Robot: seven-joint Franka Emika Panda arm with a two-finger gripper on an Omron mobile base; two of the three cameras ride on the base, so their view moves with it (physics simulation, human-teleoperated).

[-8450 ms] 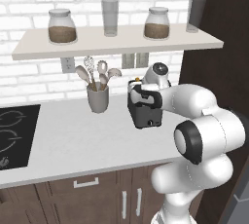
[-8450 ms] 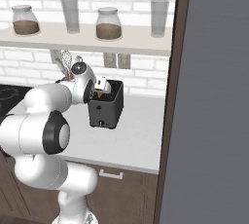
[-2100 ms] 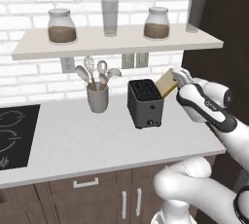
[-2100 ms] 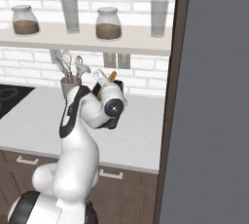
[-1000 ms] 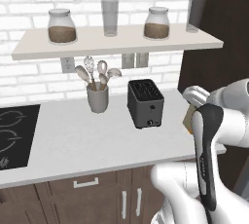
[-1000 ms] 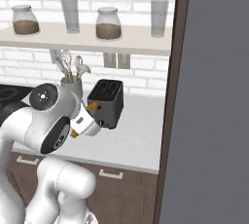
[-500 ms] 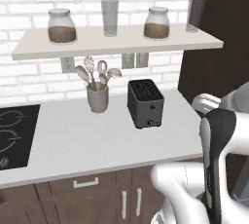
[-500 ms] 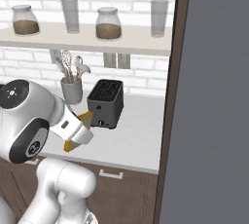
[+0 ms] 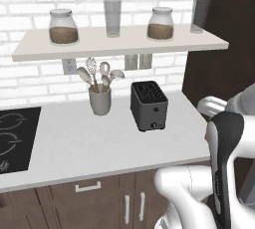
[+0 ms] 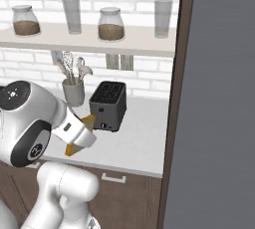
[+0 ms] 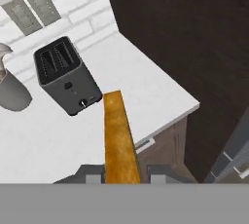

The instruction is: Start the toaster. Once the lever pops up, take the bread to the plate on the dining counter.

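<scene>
The dark boxy toaster point(image 9: 148, 104) point(image 10: 107, 104) point(image 11: 65, 74) stands on the white worktop point(image 9: 74, 143) with both top slots empty. My gripper point(image 11: 121, 177) is shut on the bread point(image 11: 118, 135), which I see edge-on as a golden-brown strip rising between the finger tips. In the right base view the gripper point(image 10: 79, 136) hangs in front of the worktop's edge, nearer than the toaster and to its left, and orange corners of the bread point(image 10: 88, 119) stick out from behind the hand. The plate and the dining counter are out of view.
A grey utensil cup point(image 9: 100, 101) point(image 10: 73, 92) stands left of the toaster. Above is a shelf point(image 9: 119, 41) with jars and glasses. A tall dark cabinet point(image 9: 219, 63) bounds the worktop on the right, and a black cooktop point(image 9: 12, 138) lies at far left.
The arm has swung back from the toaster and lower, carrying the bread past the worktop's front edge. The toaster and the cup have stayed put.
</scene>
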